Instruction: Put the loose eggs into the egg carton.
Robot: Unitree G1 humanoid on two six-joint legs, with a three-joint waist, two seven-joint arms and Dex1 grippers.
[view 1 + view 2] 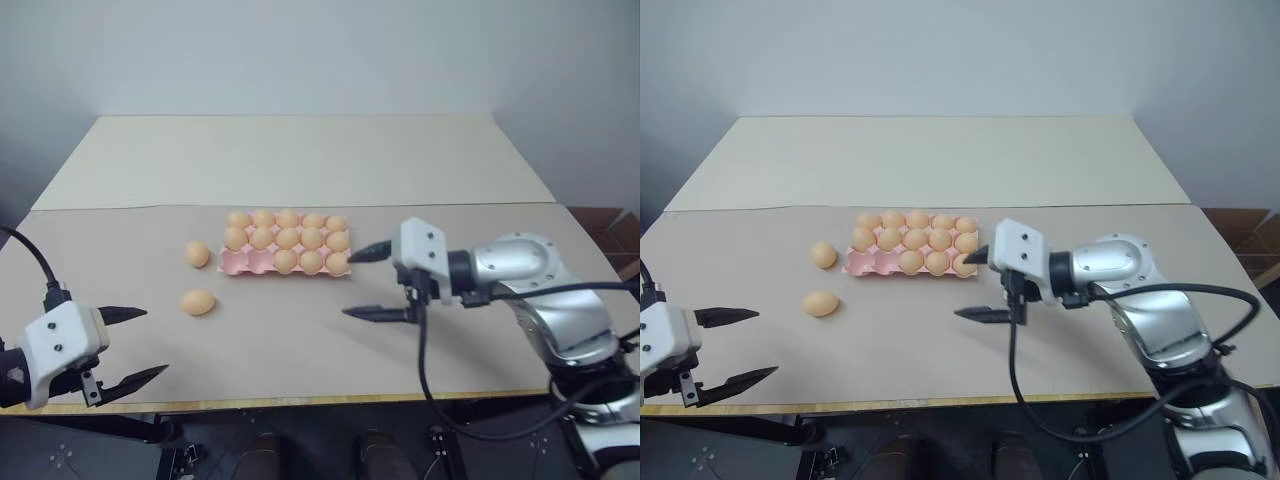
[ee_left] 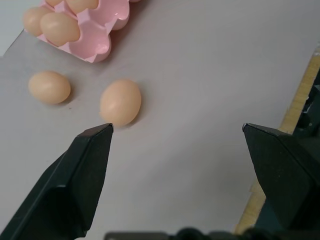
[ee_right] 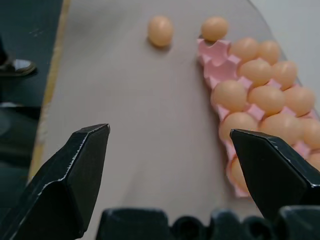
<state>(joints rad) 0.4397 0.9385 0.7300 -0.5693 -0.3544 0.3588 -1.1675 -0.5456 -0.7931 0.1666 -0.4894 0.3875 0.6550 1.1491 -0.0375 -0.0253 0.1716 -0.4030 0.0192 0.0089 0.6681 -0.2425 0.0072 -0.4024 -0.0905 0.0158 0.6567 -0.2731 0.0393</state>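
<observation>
The pink egg carton (image 1: 240, 264) lies mid-table with several eggs in its cups; two cups at its front left stand bare. Two loose eggs rest on the table to its left: one (image 1: 197, 254) close beside the carton's left end, the other (image 1: 198, 302) nearer the front edge. My left gripper (image 1: 155, 342) hovers open at the front left, its fingers aimed toward the nearer egg (image 2: 120, 101) and short of it. My right gripper (image 1: 348, 286) is open and holds nothing, just right of the carton's front corner, pointing left along the carton (image 3: 212, 57).
The tan table top (image 1: 300, 350) has free room in front of the carton and to its right. A paler board (image 1: 300, 160) covers the far half. The table's front edge (image 1: 300, 402) runs just below both grippers.
</observation>
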